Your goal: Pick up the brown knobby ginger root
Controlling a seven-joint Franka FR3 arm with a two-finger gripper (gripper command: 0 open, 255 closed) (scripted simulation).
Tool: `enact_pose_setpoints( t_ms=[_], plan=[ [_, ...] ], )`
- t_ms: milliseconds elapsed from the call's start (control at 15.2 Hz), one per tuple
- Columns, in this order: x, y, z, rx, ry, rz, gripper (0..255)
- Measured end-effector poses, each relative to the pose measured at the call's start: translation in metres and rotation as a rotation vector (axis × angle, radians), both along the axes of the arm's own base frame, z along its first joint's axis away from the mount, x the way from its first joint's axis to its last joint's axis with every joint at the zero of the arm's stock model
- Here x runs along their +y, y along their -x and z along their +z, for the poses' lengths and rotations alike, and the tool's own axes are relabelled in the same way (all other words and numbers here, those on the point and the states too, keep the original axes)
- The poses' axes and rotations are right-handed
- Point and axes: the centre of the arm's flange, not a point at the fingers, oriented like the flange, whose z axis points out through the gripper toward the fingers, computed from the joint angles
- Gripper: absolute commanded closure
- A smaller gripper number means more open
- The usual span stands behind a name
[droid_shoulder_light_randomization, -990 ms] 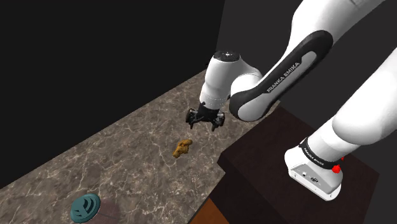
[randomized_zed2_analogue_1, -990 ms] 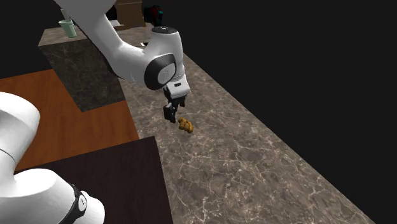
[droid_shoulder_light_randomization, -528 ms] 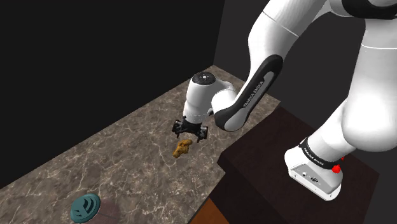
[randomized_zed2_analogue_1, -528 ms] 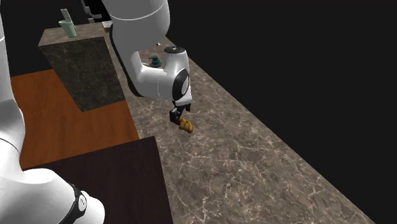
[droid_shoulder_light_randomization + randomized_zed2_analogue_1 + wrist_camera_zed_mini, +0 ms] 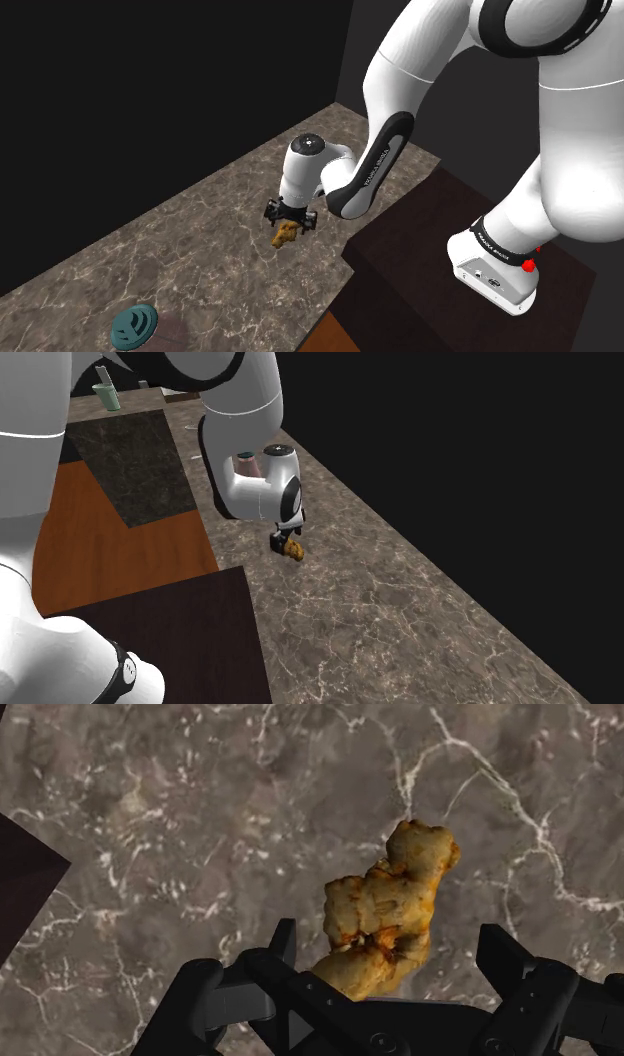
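From here I see the gripper [image 5: 392, 947] down low over the marbled tabletop [image 5: 170, 250], its fingers spread wide. The brown knobby ginger root [image 5: 385, 909] lies on the stone between them, and neither finger touches it — nothing is held.

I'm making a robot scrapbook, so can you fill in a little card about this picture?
target: brown knobby ginger root, lying on the counter
gripper: open, low over the ginger root, one finger on each side, not touching it
surface: brown-grey marbled
also there: teal round object, far from the ginger root
held: nothing yet
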Motion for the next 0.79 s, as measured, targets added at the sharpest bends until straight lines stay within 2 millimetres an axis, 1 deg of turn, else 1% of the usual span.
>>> enact_pose_setpoints(
  t_ms=[132, 198, 792],
  plan=[
    [-0.0003, 0.0001, -0.0096, 0.0, 0.0, 0.0, 0],
    [-0.0002, 0.0002, -0.0114, 0.0, 0.0, 0.0, 255],
    [0.0001, 0.0004, -0.0128, -0.002, 0.0, 0.0, 255]
  ],
)
